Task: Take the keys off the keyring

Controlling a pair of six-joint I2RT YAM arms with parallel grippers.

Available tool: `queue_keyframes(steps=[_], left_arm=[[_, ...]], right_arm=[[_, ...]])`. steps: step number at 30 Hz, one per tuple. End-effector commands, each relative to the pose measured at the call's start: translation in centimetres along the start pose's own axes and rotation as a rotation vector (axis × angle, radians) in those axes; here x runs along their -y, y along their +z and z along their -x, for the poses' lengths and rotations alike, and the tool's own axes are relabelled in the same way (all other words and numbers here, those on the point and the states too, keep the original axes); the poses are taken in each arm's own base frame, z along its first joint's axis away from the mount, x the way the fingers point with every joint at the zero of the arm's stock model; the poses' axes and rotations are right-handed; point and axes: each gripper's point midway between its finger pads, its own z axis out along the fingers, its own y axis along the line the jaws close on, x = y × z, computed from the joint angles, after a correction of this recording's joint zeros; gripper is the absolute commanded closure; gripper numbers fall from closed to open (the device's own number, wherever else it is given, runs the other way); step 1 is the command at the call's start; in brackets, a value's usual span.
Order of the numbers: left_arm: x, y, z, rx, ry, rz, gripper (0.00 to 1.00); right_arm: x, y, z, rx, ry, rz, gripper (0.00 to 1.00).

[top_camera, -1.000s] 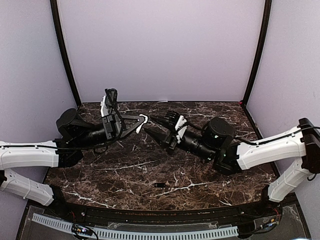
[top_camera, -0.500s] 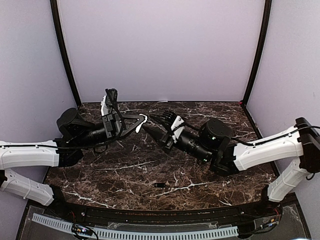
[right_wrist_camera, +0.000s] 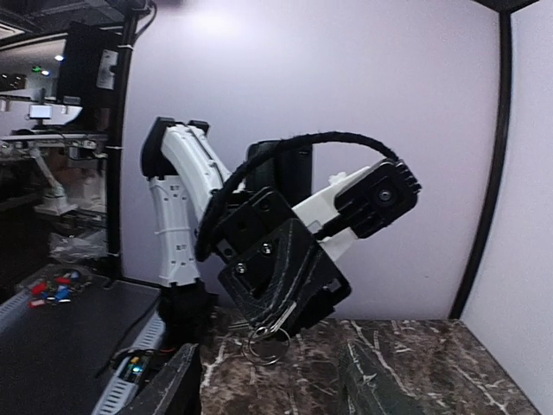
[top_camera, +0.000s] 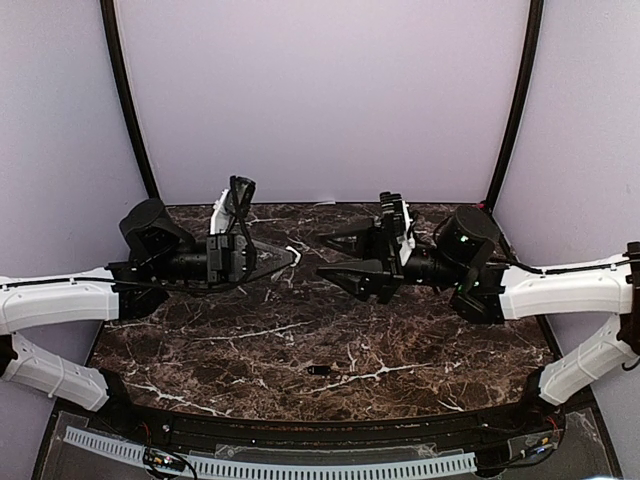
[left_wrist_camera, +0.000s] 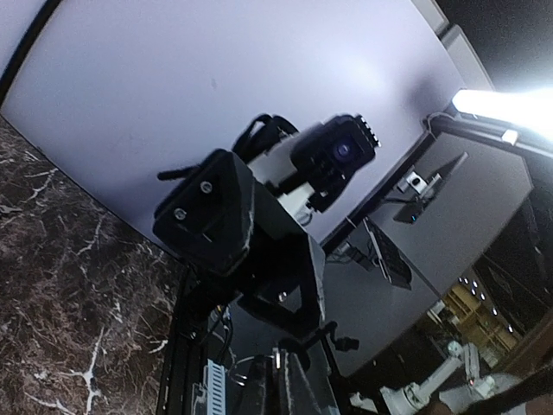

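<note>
Dark marble table (top_camera: pixel 200 350), lilac walls. The left gripper (top_camera: pixel 292 256) is clamped on the keyring (right_wrist_camera: pixel 266 343), which dangles from its tips above the table's far half. The right gripper (top_camera: pixel 333 256) faces it, jaws spread, near but not touching. One key (top_camera: pixel 318 370) lies alone by the front edge. Whether any key hangs on the keyring I cannot tell. The right gripper should line up with the hanging loop, close low on it, and pull while the left holds firm.
</note>
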Motion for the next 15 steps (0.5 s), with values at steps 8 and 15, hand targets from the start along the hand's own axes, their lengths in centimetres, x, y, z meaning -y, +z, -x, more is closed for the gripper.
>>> queue_keyframes(steps=[8,15], left_arm=[[5.0,0.4,-2.4,-0.288,0.112,-0.240,1.00],[5.7,0.5,-2.7,-0.317,0.121,-0.270,1.00]], right_arm=[[-5.4,0.5,1.5,-0.076,0.323,0.461,0.52],[-4.2,1.6,0.1,-0.113,0.371,0.411,0.55]])
